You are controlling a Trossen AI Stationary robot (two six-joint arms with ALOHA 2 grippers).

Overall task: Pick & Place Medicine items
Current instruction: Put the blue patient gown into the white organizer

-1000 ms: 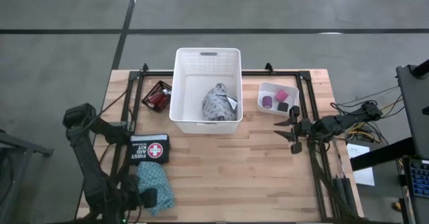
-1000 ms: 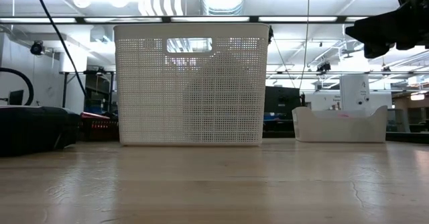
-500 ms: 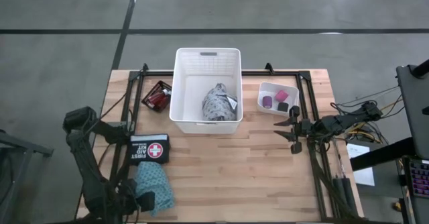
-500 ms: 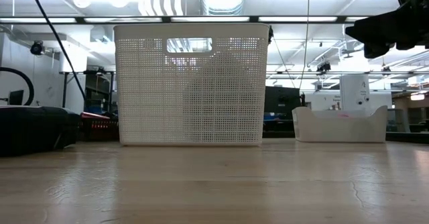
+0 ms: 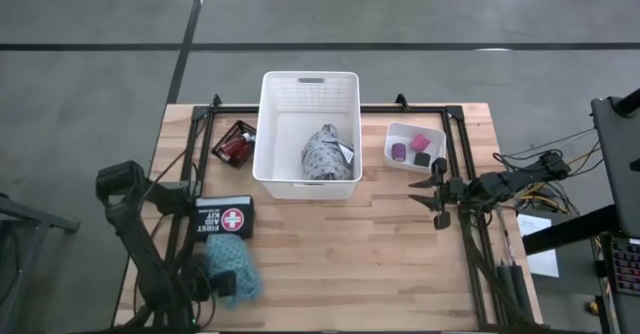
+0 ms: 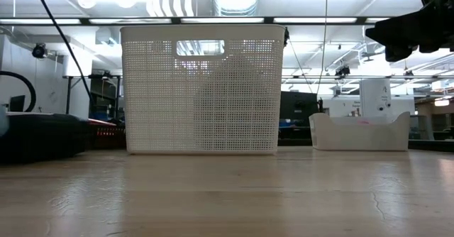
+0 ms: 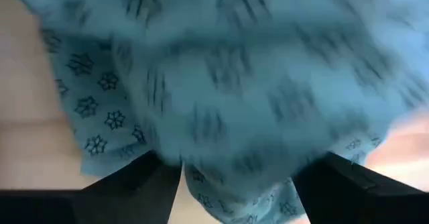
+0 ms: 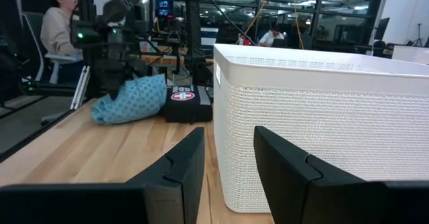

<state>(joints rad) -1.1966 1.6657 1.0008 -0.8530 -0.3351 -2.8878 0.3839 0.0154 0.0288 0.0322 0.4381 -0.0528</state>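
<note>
The teal patterned cloth (image 5: 235, 264) lies bunched at the table's near left, beside a black first-aid pouch (image 5: 222, 219). My left gripper (image 5: 216, 284) stands over the cloth's near end, part open. The grey cloth (image 5: 325, 154) lies inside the white basket (image 5: 270, 124). Red bottles (image 5: 237, 144) rest in a dark tray left of the basket. Purple, pink and black rolls (image 5: 415, 146) sit in a small white tray. My right gripper (image 5: 432, 196) hovers open near that tray, touching nothing. My left gripper comes down from above on the teal cloth's near end (image 7: 234, 150). A thick bunch of folds bulges between its two fingers (image 7: 144, 177). In the right wrist view the rest of the cloth (image 8: 134, 96) sags below the gripper onto the table.
The tall perforated basket (image 6: 202, 88) stands mid-table, at the far side. A black frame rail (image 5: 465, 174) runs along the table's right side. Bare wood (image 5: 350, 254) lies between the arms. People sit in the room beyond (image 8: 60, 23).
My left gripper has come down onto the teal cloth. The cloth's near end has drawn in, so it lies shorter and more bunched. The first-aid pouch has turned slightly. A pale blue edge now shows at the low view's left border.
</note>
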